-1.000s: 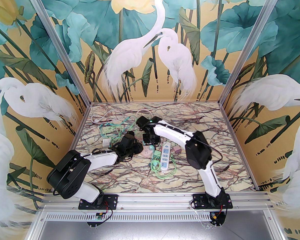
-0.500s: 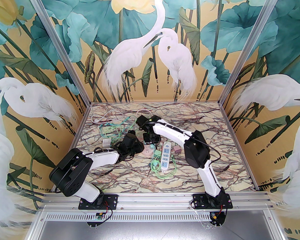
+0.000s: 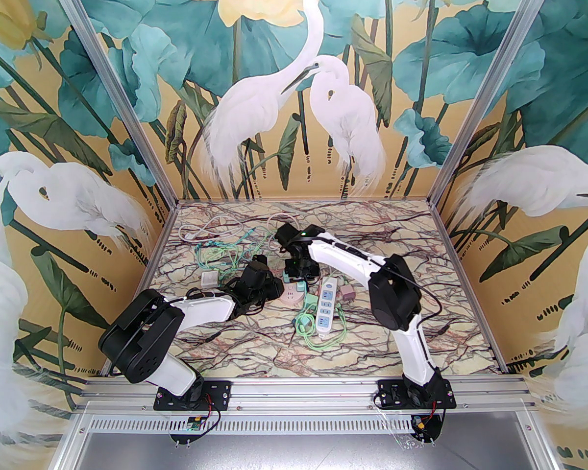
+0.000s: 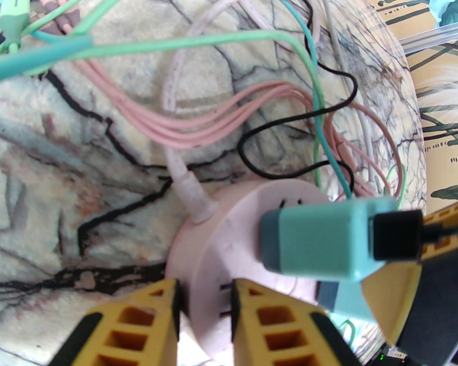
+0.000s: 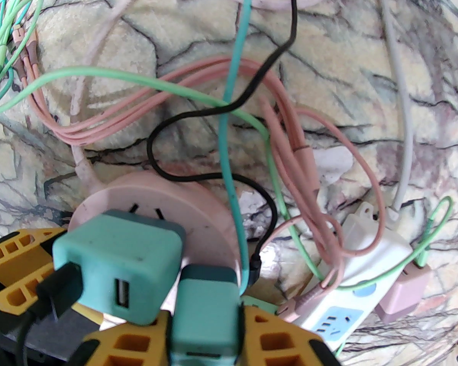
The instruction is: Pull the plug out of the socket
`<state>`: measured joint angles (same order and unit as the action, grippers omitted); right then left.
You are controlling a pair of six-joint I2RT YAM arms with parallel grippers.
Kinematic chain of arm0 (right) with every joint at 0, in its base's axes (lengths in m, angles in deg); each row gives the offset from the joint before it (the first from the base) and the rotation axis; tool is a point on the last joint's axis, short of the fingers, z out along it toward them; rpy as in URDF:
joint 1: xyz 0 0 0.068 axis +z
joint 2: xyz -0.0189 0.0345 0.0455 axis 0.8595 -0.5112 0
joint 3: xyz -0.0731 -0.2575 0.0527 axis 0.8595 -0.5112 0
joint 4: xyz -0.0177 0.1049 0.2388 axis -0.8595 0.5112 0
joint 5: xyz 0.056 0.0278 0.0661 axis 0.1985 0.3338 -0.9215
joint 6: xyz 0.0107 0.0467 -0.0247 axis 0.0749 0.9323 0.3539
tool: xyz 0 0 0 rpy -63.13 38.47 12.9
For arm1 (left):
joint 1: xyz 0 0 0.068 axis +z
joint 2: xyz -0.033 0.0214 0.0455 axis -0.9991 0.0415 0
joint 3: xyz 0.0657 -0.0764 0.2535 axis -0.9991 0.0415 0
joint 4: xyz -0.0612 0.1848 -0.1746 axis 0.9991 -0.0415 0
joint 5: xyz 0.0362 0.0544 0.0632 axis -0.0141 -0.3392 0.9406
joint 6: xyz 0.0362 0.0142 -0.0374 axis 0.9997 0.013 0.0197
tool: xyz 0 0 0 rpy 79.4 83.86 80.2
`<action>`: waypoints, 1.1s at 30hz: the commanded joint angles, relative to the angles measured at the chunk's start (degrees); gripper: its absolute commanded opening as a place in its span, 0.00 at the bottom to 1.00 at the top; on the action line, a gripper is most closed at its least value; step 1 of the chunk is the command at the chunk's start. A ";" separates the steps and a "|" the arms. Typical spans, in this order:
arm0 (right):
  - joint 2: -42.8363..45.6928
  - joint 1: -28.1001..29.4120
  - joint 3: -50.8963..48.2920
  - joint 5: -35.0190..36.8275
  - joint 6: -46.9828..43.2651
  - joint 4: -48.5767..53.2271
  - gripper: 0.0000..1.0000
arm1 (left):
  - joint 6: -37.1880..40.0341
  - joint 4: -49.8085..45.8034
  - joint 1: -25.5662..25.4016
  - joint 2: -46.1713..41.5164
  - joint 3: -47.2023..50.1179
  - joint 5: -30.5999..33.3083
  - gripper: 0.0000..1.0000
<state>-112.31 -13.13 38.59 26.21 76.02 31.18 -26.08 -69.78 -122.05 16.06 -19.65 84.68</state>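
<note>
A round pink socket (image 4: 221, 242) (image 5: 198, 212) (image 3: 290, 296) lies mid-table with a teal plug (image 4: 320, 238) (image 5: 122, 265) standing in it, a black cable in the plug's side. A second teal plug (image 5: 206, 311) (image 4: 343, 299) sits at the socket's right side. My right gripper (image 5: 204, 337) (image 3: 298, 274) is shut on this second plug, a yellow finger on each side. Whether its prongs are still in the socket is hidden. My left gripper (image 4: 204, 311) (image 3: 274, 289) is shut on the socket's rim, pinning it to the table.
A white power strip (image 3: 325, 306) (image 5: 351, 280) lies right of the socket, with a pink adapter (image 3: 347, 293) (image 5: 404, 292) beside it. Pink, green, teal and black cables (image 5: 229, 101) tangle behind the socket. A small white adapter (image 3: 209, 278) lies at the left.
My right arm and gripper have shifted slightly to the right over the socket. My left arm has crept a little forward, its gripper still at the socket's rim.
</note>
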 commanded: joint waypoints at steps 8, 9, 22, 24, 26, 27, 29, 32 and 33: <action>-4.24 5.13 7.55 0.67 -3.08 4.07 0.17 | 0.30 -8.85 -1.72 4.79 1.75 -2.09 0.26; -3.90 5.15 7.39 0.75 -3.01 3.79 0.17 | 0.30 -8.85 -1.69 4.87 1.73 -2.00 0.26; 7.37 -1.97 -6.47 -10.83 -1.11 -9.66 0.17 | 0.03 -8.32 -1.78 5.50 2.44 -2.06 0.24; 6.88 -1.83 -6.08 -10.62 -1.89 -8.89 0.17 | 0.04 -8.32 -1.74 4.74 2.37 -2.38 0.25; 5.88 -1.64 -5.43 -10.54 -3.28 -8.02 0.17 | 0.32 -8.28 -1.69 2.69 2.28 -2.93 0.29; 5.36 -1.64 -5.06 -10.27 -3.98 -7.45 0.17 | 0.54 -8.32 -1.71 1.20 2.28 -3.16 0.31; 4.19 -1.51 -4.09 -9.13 -5.58 -6.02 0.17 | 1.77 -8.24 -1.67 -2.71 2.28 -3.97 0.39; 2.83 -1.57 -2.56 -7.00 -8.32 -4.16 0.17 | 4.78 -10.35 -1.59 -8.23 1.40 -4.01 0.49; 2.44 -1.55 -2.03 -6.52 -9.37 -3.62 0.17 | 6.05 -11.02 -1.44 -9.83 1.03 -3.67 0.52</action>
<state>-109.16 -15.18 33.25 20.37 71.21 27.16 -23.76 -75.38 -123.15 10.57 -18.33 82.78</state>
